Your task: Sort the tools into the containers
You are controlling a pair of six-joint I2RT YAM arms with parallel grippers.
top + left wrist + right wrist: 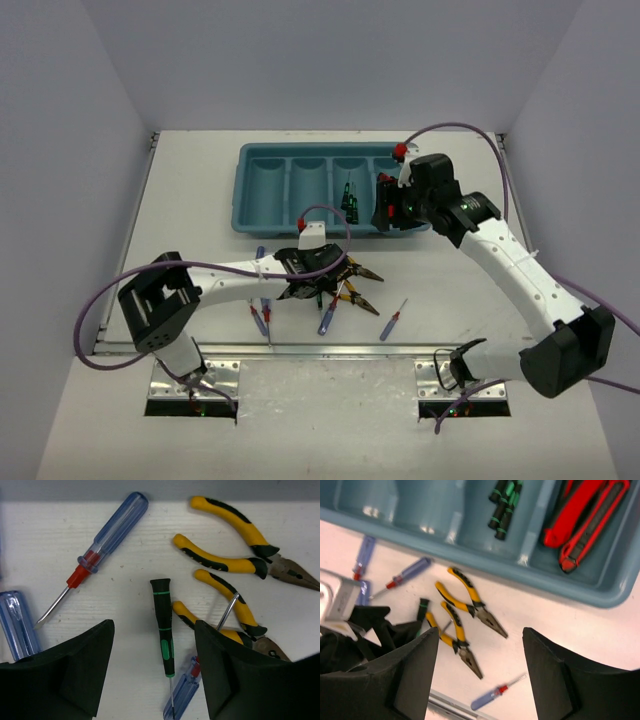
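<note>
The teal tray (262,190) holds black-and-green screwdrivers (350,201) in its third compartment and red utility knives (580,515) in the rightmost. My left gripper (312,287) is open low over the tool pile. In the left wrist view its fingers (85,670) straddle a black-and-green screwdriver (164,630) lying on the table, not touching it. Two yellow-handled pliers (235,545) (230,605) lie just right of it. A blue-and-red screwdriver (107,535) lies to the left. My right gripper (385,215) is open and empty above the tray's right end.
More blue-and-red screwdrivers lie near the table's front edge (258,318) (327,318) (393,320). One blue handle (182,695) lies under the green screwdriver's tip. The tray's two left compartments (305,185) show nothing inside. Purple cables loop beside both arms.
</note>
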